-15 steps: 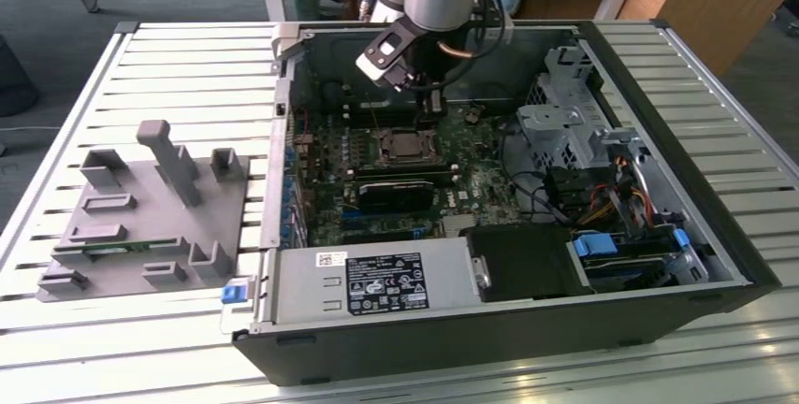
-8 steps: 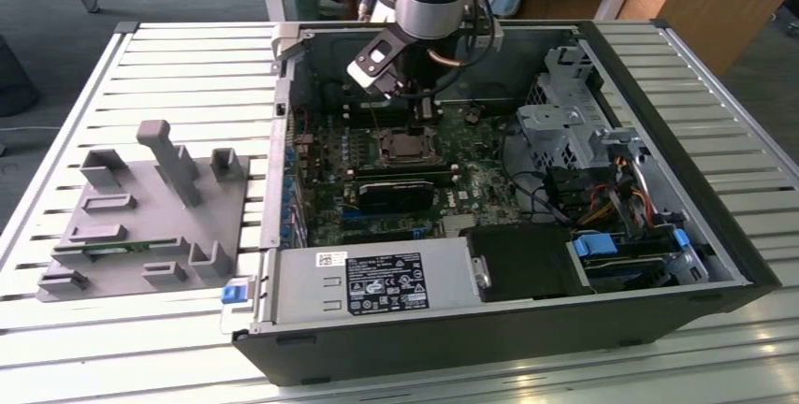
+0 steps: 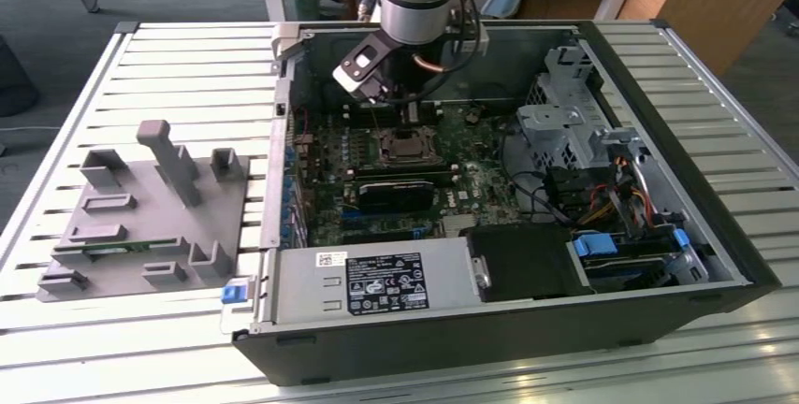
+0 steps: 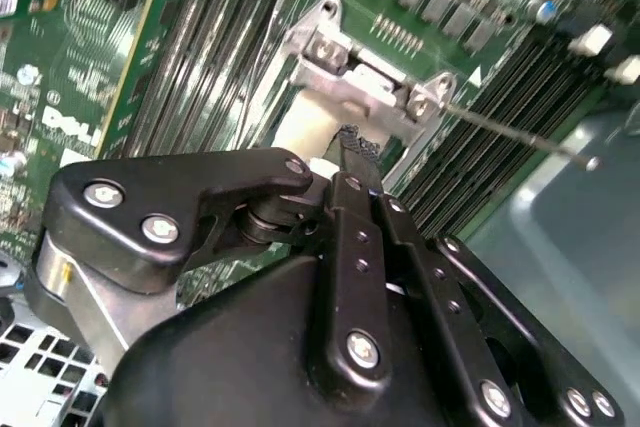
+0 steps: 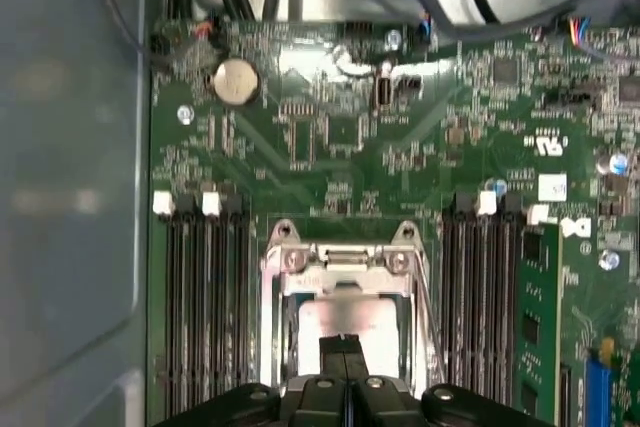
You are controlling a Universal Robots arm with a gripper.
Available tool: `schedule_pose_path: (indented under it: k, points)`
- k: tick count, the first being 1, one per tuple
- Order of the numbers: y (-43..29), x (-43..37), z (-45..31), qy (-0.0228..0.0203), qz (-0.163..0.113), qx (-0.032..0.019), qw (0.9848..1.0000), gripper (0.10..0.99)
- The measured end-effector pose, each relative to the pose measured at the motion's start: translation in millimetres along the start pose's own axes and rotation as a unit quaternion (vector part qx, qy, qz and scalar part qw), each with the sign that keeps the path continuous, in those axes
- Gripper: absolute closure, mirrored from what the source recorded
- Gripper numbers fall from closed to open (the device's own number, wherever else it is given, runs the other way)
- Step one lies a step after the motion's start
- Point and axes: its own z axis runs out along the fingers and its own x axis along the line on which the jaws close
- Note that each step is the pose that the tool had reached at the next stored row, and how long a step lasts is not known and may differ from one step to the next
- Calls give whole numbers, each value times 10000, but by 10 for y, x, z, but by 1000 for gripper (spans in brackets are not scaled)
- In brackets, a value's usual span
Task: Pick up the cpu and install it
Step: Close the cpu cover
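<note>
The gripper (image 5: 343, 347) has its fingers pressed together with nothing visible between them. Its tips hang right over the cpu (image 5: 345, 319), which lies flat in the socket frame (image 5: 290, 259) directly beneath. I cannot tell whether they touch. Any press should probably go straight down, lightly and centred, clear of the thin latch rod (image 4: 520, 135) and the memory slots (image 5: 200, 297) to either side.
</note>
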Motion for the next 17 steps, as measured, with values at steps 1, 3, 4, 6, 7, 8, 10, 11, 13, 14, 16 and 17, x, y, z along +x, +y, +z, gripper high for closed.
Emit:
schedule_pose_path:
  k: [1, 3, 4, 6, 7, 8, 10, 11, 13, 14, 16, 17]
  points:
    - [-21, 0, 4, 0, 0, 0, 10000, 980]
    - [-74, 0, 13, 0, 0, 0, 10000, 980]
    - [-94, 0, 19, 1, 0, 0, 10000, 980]
    - [-118, 0, 33, 1, 0, 0, 10000, 980]
    - [-125, -1, 43, 0, 0, 1, 10000, 980]
    - [-130, -1, 54, 0, 0, 3, 10000, 980]
    - [-133, -1, 79, 0, 0, 8, 10000, 980]
    - [-134, -1, 89, 0, 0, 10, 10000, 980]
    - [-134, -2, 107, 0, 1, 14, 10000, 980]
    - [-134, -2, 114, 0, 1, 15, 10000, 980]
    - [-134, -2, 127, 0, 0, 15, 10000, 980]
    - [-134, -2, 131, 0, 0, 15, 10000, 980]
